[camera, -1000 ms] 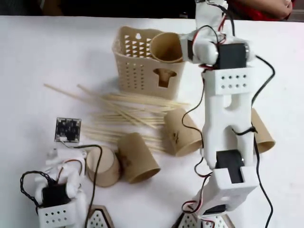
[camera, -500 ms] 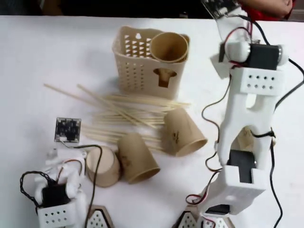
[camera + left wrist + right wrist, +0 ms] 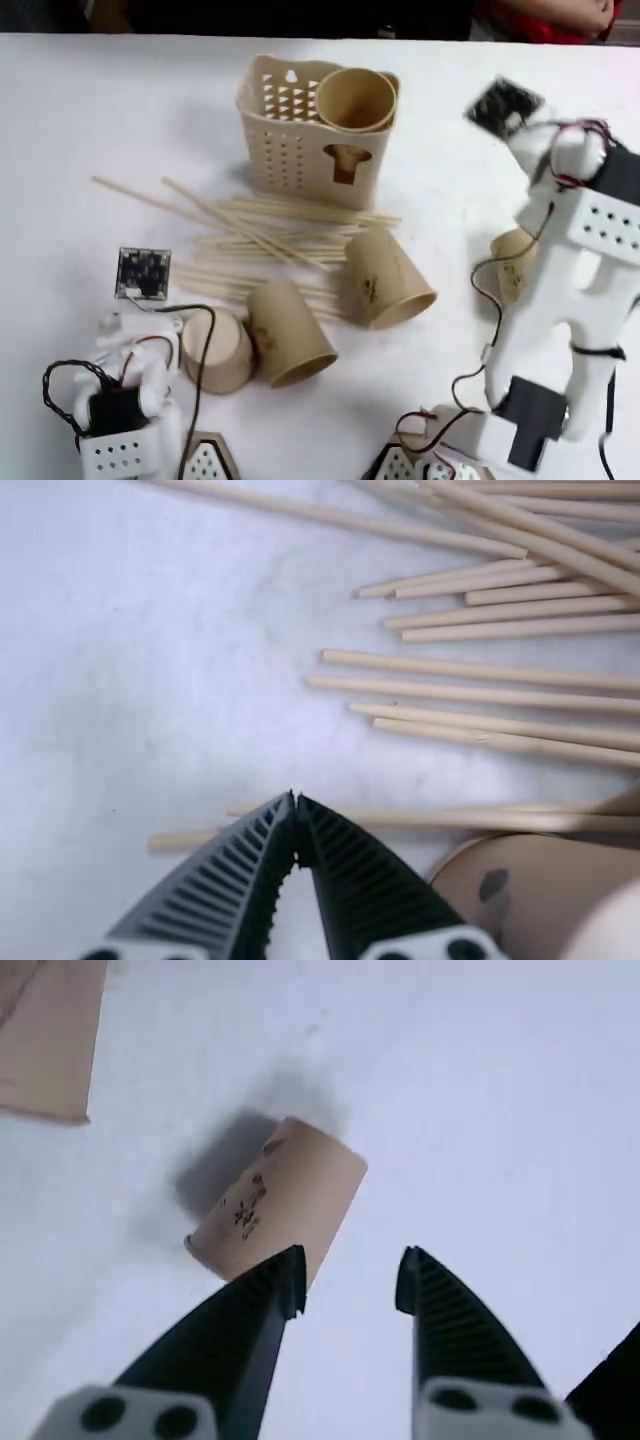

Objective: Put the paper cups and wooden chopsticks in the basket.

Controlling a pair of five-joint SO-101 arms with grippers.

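My right hand (image 3: 348, 1278) is open. Its two dark fingers (image 3: 250, 1345) stand apart with bare tabletop (image 3: 480, 1110) showing in the gap, and it holds nothing. Just past one fingertip a fallen paper cup (image 3: 280, 1205) lies on its side. That fingertip overlaps the cup's edge in the wrist view, and I cannot tell whether they touch.

My left hand (image 3: 296, 802) is closed, its ribbed fingers (image 3: 220, 880) meeting at the tips with nothing between them. Close beside one finger is a brown cup (image 3: 530, 880). At the fingertips two chopsticks lie crosswise, side by side, on the tabletop. Farther out from the hand, the wooden chopsticks (image 3: 480, 695) are spread in loose rows.

In the high view, the left arm (image 3: 120, 410) is folded low at the near corner. The right arm (image 3: 575, 270) leans over the fallen paper cup well off to the other side. Out from the left hand toward the right one lie a nearer tipped cup (image 3: 290, 335) and a farther tipped cup (image 3: 385, 280), both on their sides and touching the chopstick ends. Beyond the chopsticks, well away from both hands, the basket (image 3: 285, 140) stands upright. One nested cup (image 3: 355, 98) stands in its corner, mouth up.
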